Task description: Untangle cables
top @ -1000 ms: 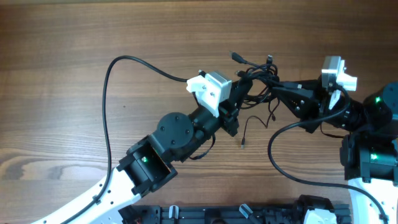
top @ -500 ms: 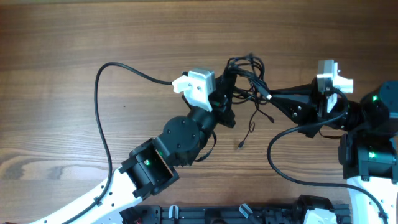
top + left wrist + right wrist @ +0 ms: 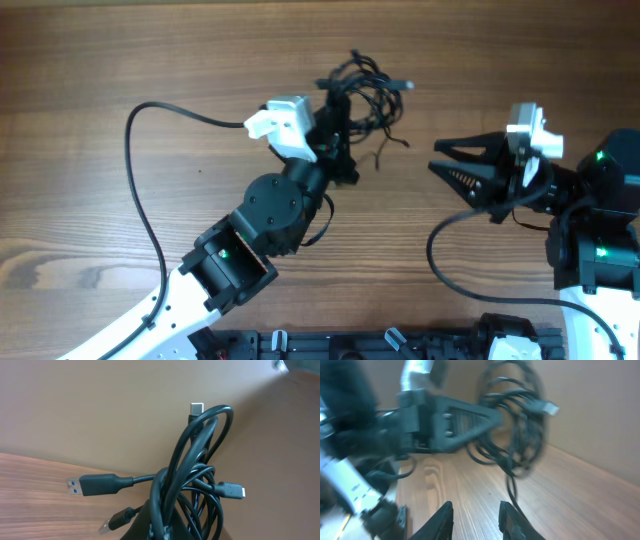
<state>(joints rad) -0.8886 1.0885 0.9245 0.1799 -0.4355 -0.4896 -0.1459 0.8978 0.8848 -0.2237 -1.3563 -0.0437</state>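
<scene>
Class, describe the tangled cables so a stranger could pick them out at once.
Above the wooden table, look to the upper middle of the overhead view, at the left gripper. The cables are the thin black loops bunched in its grip, small plugs sticking out, far thinner than the thick arm cable curving off left.

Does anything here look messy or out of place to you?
Yes: the thin black cables are one knotted clump, plugs poking out every way, pinched in the left gripper and seemingly lifted off the wooden table. The right gripper hangs open and empty, apart from them.
</scene>
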